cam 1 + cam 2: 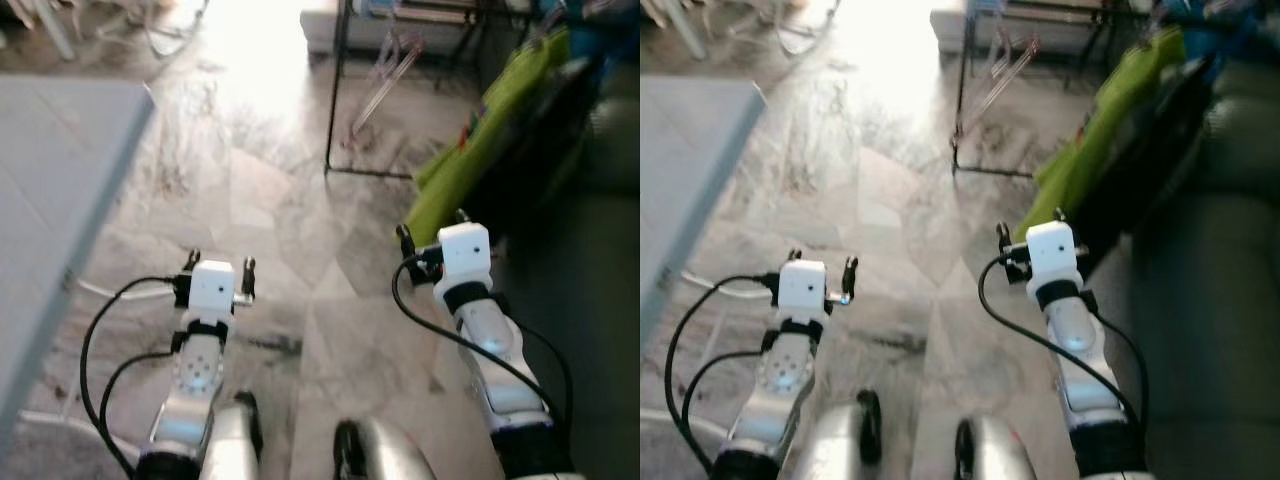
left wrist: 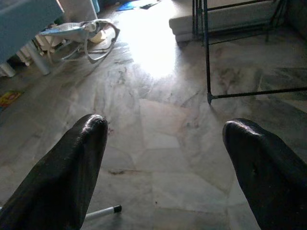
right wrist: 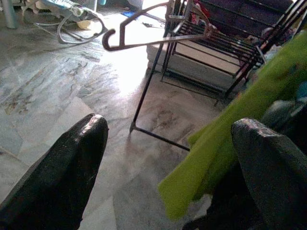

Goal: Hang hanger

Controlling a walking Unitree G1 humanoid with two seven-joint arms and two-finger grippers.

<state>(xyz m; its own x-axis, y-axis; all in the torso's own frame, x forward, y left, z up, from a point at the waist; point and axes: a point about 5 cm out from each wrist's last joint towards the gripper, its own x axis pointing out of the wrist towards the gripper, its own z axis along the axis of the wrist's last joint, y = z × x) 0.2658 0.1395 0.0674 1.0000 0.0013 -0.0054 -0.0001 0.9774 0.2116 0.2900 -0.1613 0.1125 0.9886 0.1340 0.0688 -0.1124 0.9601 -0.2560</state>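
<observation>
1. The hanger (image 3: 158,33) is at the black rack (image 3: 158,81), at the far end of the floor (image 1: 300,250). In the right wrist view it is a dark, plastic type. Its long axis runs roughly level, tilted slightly. Its hook points away from the rack, toward the bright part of the floor. Whether the hanger rests on a rail or is only caught on the frame cannot be told.
2. In the left eye view, pale pink hangers (image 1: 385,75) are visible inside the rack frame, slanting down toward the rack's foot.
3. The hanger is well apart from both end effectors, ahead of them. It lies nearer the right end effector (image 1: 432,229) than the left end effector (image 1: 219,263).
4. Right end effector: fingers (image 3: 62,177) spread wide, holding nothing. It hovers above the floor, just beside a green cloth (image 1: 480,150).
5. Left end effector: fingers (image 2: 67,172) spread wide, holding nothing. It hovers above the floor, pointing toward the rack's foot bar.
6. The green cloth drapes over dark furniture (image 1: 580,200) on the robot's right, near the rack.
7. A grey desk (image 1: 50,170) stands on the robot's left.
8. A baby bouncer (image 2: 81,36) sits on the floor far ahead on the left.
9. A white tube (image 2: 103,211) lies on the floor below the left end effector.
</observation>
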